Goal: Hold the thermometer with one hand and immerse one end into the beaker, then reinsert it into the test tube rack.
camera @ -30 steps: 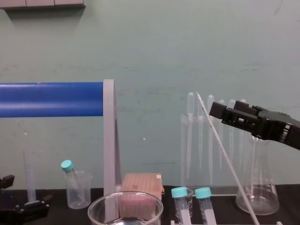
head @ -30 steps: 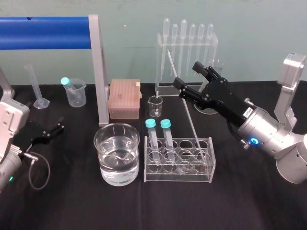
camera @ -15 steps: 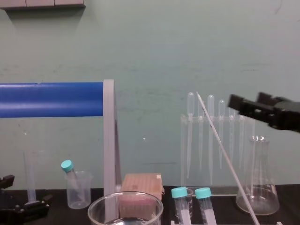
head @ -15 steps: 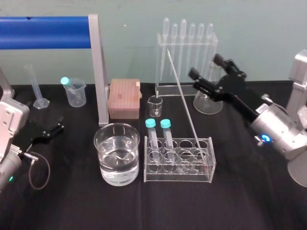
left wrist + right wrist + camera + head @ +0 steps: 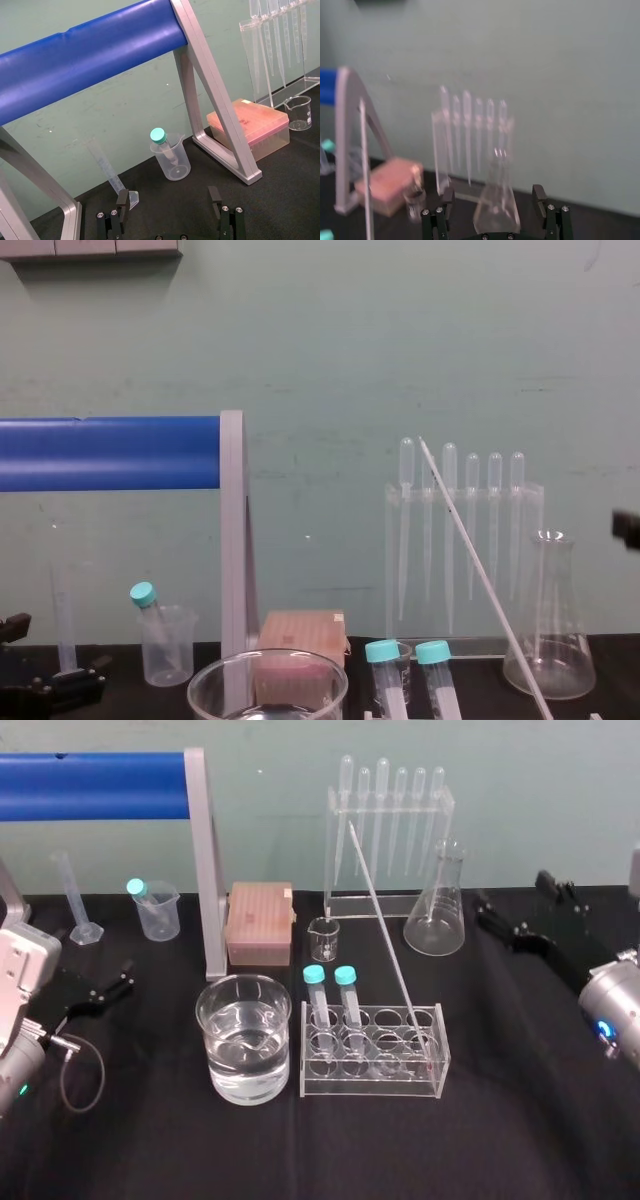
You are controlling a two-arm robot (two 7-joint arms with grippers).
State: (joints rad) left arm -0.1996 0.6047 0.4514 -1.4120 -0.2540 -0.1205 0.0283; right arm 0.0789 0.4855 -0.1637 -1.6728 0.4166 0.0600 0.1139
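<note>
The thermometer (image 5: 388, 945) is a long whitish rod leaning up and to the left, its red tip low in the right end of the clear test tube rack (image 5: 370, 1088); in the chest view the thermometer (image 5: 480, 570) slants across the pipettes. The beaker (image 5: 222, 1050), wide and half full of water, stands just left of the rack. My right gripper (image 5: 512, 895) hangs open and empty at the right, well clear of the thermometer, beside the flask. My left gripper (image 5: 112, 982) rests open at the far left; its fingers (image 5: 122, 200) stand wide apart with nothing between them.
Behind the rack stand a pipette stand (image 5: 388, 840), a conical flask (image 5: 435, 920), a small glass beaker (image 5: 323, 938) and a pink tip box (image 5: 260, 925). A blue bar on a grey frame (image 5: 205, 870), a plastic beaker (image 5: 158, 915) and a graduated cylinder (image 5: 75, 905) are at the back left. Two capped tubes (image 5: 330, 1000) stand in the rack.
My right gripper has drawn back to the right and lower, away from the thermometer's upper part. The thermometer stays leaning in the rack. The left arm is still.
</note>
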